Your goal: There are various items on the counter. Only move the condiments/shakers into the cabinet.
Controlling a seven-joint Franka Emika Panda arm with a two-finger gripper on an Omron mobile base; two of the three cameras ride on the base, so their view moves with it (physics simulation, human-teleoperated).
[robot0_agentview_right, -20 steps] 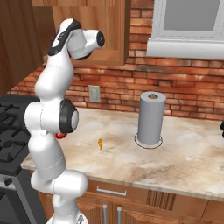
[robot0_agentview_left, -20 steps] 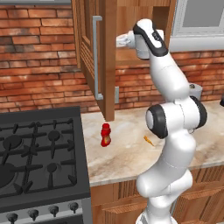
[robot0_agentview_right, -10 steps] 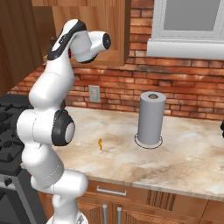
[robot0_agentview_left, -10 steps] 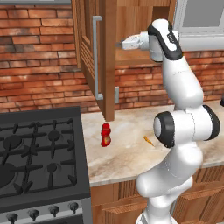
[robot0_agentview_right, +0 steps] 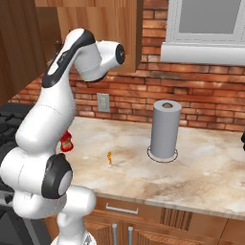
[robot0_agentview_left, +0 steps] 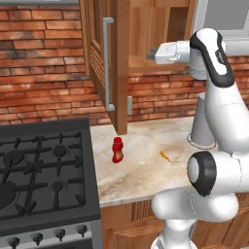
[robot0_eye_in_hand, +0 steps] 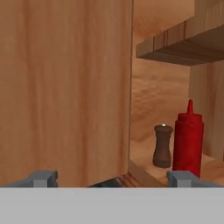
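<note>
My gripper [robot0_agentview_left: 150, 54] hangs open and empty in front of the open cabinet [robot0_agentview_left: 122, 68], level with its lower shelf and pointing left into it. In the hand view its fingertips [robot0_eye_in_hand: 43, 178] stand wide apart, with the cabinet door's inner face to the left. Inside, on the shelf, a slim red bottle [robot0_eye_in_hand: 189, 140] stands upright beside a small dark brown shaker [robot0_eye_in_hand: 162, 146]. A curvy red squeeze bottle [robot0_agentview_left: 117, 150] [robot0_agentview_right: 67, 142] stands on the counter [robot0_agentview_left: 146, 177] below the door. A tiny orange carrot-like piece [robot0_agentview_left: 165, 156] [robot0_agentview_right: 109, 157] lies to its right.
A black gas stove [robot0_agentview_left: 44, 170] borders the counter on the left. A grey paper-towel roll [robot0_agentview_right: 165, 129] stands by the brick wall, partly behind my arm in the left base view. The door's grey bar handle [robot0_agentview_left: 108, 63] juts out. A wall outlet [robot0_agentview_right: 103, 102] sits on the brick.
My hand has drawn back to the right, away from the cabinet's inside, while the arm's upper joints swung down and right. Bottles, shaker and carrot piece have stayed put.
</note>
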